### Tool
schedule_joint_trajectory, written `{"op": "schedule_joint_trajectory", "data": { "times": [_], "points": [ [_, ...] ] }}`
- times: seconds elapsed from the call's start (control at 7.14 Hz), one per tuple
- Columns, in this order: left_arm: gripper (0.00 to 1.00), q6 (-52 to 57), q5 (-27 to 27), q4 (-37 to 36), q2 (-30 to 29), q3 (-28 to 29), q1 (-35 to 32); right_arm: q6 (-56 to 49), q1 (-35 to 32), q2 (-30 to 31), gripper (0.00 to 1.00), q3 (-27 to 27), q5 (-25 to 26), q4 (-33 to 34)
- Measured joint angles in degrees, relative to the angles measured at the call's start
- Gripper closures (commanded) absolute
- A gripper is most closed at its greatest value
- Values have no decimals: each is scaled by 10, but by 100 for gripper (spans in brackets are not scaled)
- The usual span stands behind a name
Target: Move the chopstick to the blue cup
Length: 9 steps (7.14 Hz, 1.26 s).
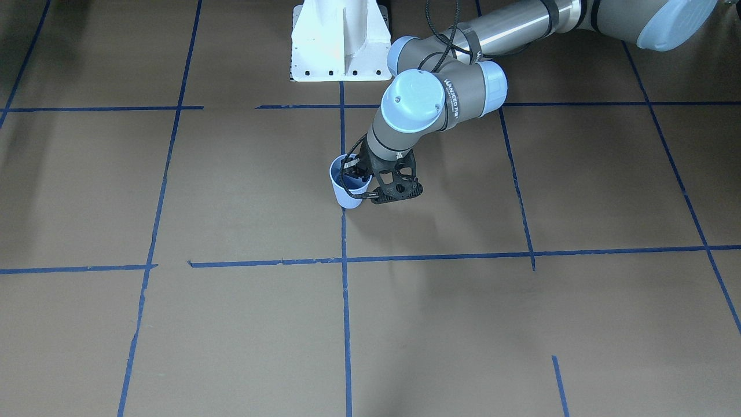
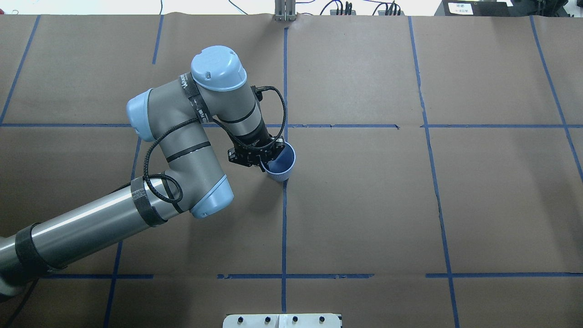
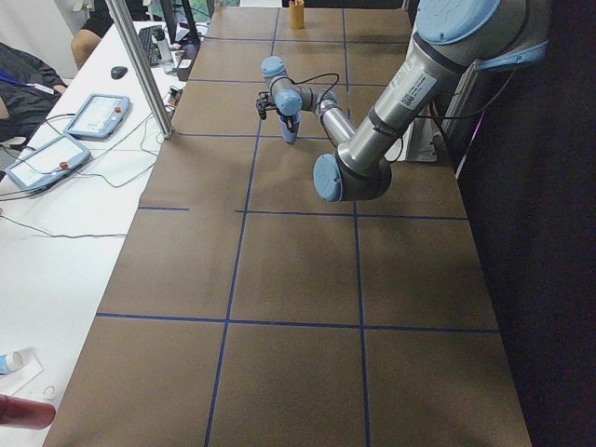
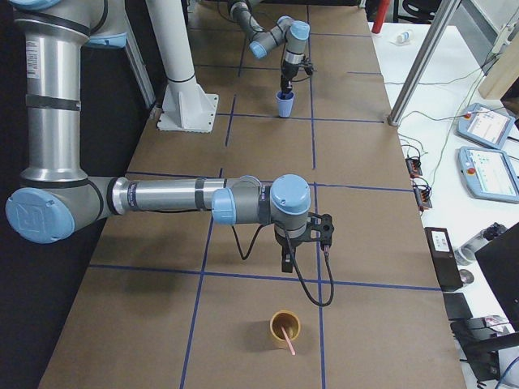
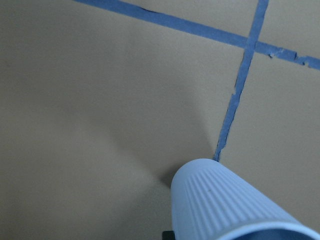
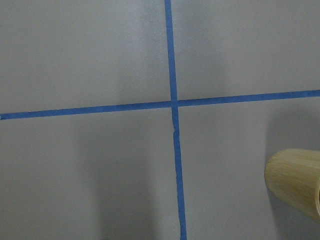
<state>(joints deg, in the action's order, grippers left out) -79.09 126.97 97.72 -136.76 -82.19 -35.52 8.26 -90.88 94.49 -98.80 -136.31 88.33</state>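
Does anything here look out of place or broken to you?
Nothing spilled or broken. One oddity: the left gripper pinches the rim of the blue cup, one finger inside. The pink chopstick leans out of the tan cup, far off near the right arm.

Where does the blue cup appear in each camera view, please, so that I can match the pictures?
Exterior front-facing: blue cup just left of centre, at the long blue tape line.
Overhead exterior: near centre, at that line.
Exterior left: far, upper middle.
Exterior right: far, upper middle.
Left wrist-mounted: bottom right, close up.
Right wrist-mounted: not in it.
Shared landmark: the tape line running up to the cup's base.
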Motion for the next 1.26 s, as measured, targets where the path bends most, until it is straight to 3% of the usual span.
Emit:
{"op": "schedule_joint_trajectory", "data": {
  "times": [0.42,0.7,0.98,1.26],
  "points": [
    [0,1,-2,7,1,-6,-3,0,1,-1,0,0,-1,0],
    [0,2,4,-2,10,-55,-46,-6,0,1,0,3,-1,-2],
    [0,57,40,-69,52,-134,-123,-38,-4,0,0,17,0,-3],
    [0,184,63,-146,103,-191,-199,-92,-34,-3,0,55,-13,-3]
  ]
}}
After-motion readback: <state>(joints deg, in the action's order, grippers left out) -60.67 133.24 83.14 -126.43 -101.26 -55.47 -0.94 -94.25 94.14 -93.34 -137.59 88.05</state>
